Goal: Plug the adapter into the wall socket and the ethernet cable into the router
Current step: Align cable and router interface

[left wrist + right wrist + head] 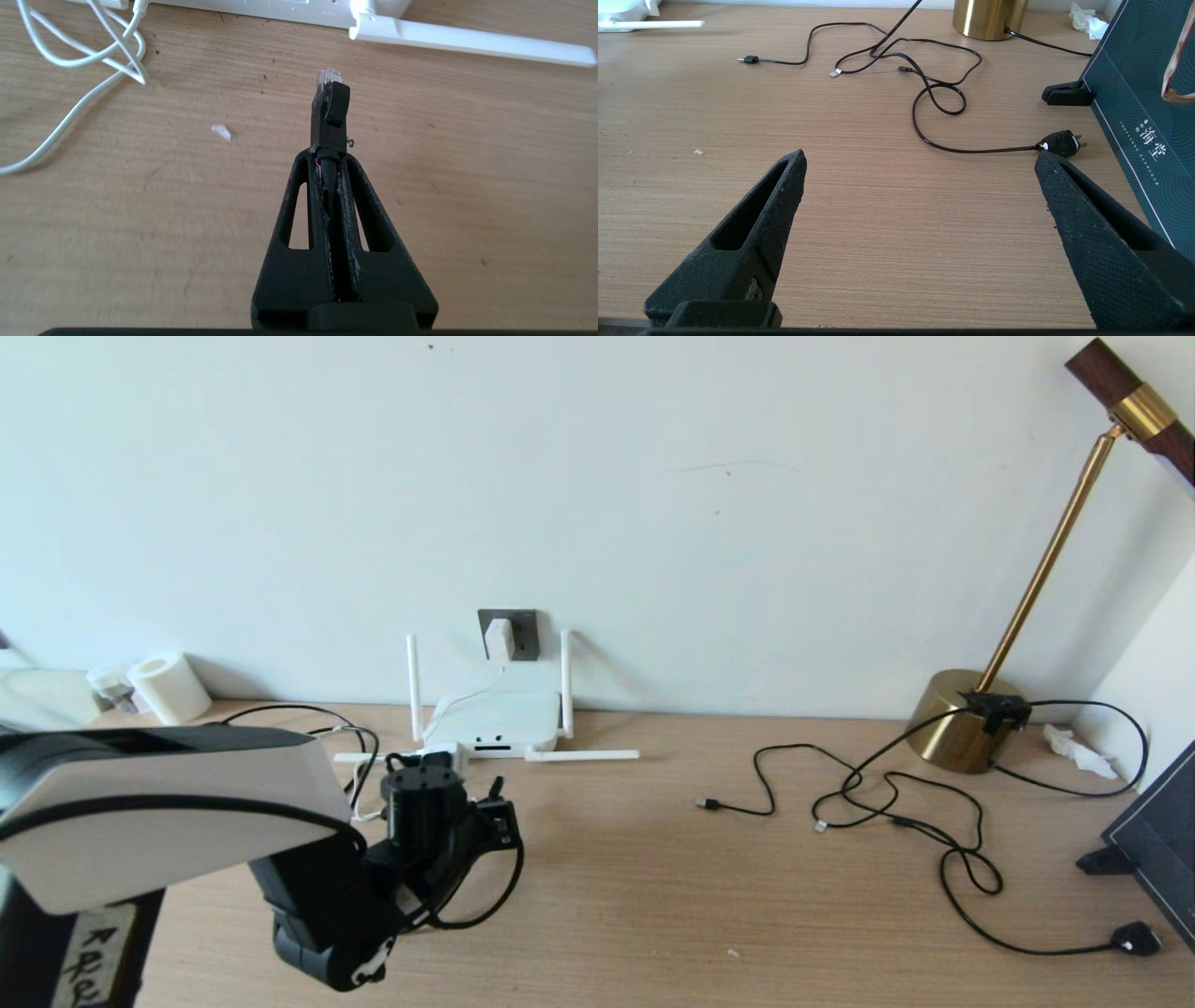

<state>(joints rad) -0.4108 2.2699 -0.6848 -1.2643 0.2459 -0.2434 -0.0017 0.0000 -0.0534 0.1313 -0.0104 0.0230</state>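
The white adapter [499, 637] sits in the dark grey wall socket [525, 633], and its thin white cord [93, 56] runs down to the router [492, 721] below. The router lies flat against the wall, two antennas upright and two [467, 42] lying on the desk. My left gripper [328, 156] is shut on the ethernet cable just behind its black plug [331, 107]. The plug's clear tip points at the router's near edge [280, 7], a short way off. The cable's slack [504, 887] loops beside my left wrist. My right gripper [920, 161] hovers open over bare desk.
A brass lamp base [962, 719] stands at the back right, with thin black cables [887, 803] and a black mains plug [1059, 142] sprawled in front of it. A dark box [1148, 116] leans at the far right. A paper roll [168, 686] lies at the back left.
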